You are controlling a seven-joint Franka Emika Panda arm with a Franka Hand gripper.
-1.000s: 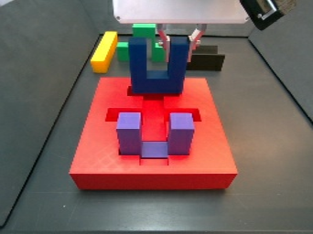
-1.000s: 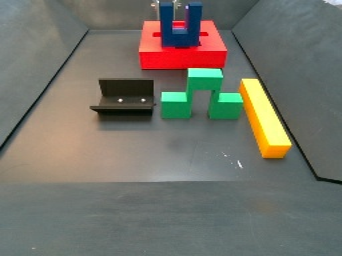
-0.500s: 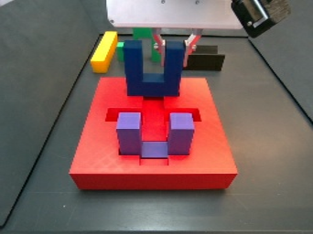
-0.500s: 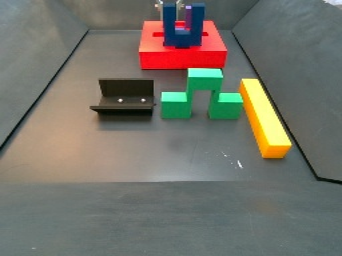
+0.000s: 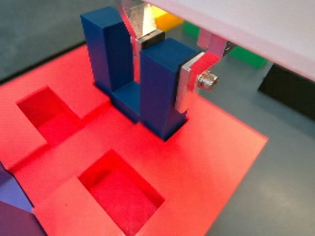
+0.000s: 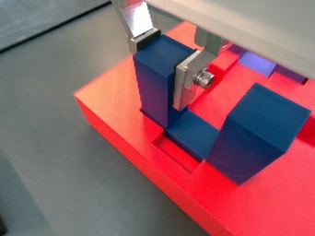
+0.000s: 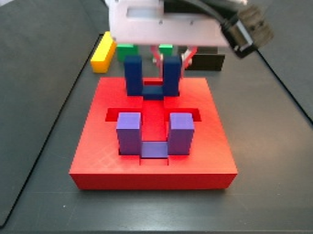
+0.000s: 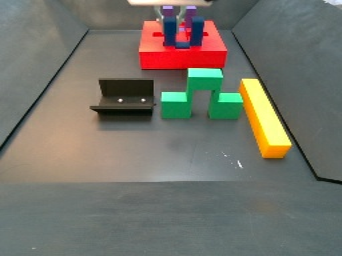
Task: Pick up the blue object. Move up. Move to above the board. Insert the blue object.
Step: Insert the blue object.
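1. We see the tool [image 5: 164,48] over the board [image 5: 197,161], its silver plates closed on one prong of the blue object [image 5: 138,78]; this grip shows in both wrist views and both side views.
2. A wrist view also shows empty cut-outs in the board, w/ the blue object's base down in a recess [image 6: 185,152]; we can't tell if it's fully seated.
3. A side view shows the purple block [image 7: 156,132] upright in the board's other end, apart from the blue object [image 7: 153,75].
4. Another side view shows the rest of the tabletop [image 8: 147,160]: fixture [image 8: 123,98], green block [image 8: 202,95], yellow bar [image 8: 263,116], all off the board [image 8: 183,53].
5. Blue object stands upright, both prongs pointing up, long axis vertical.
6. Arm comes straight down from above; the tool [image 7: 163,53] points down at the board's end nearer the yellow bar.
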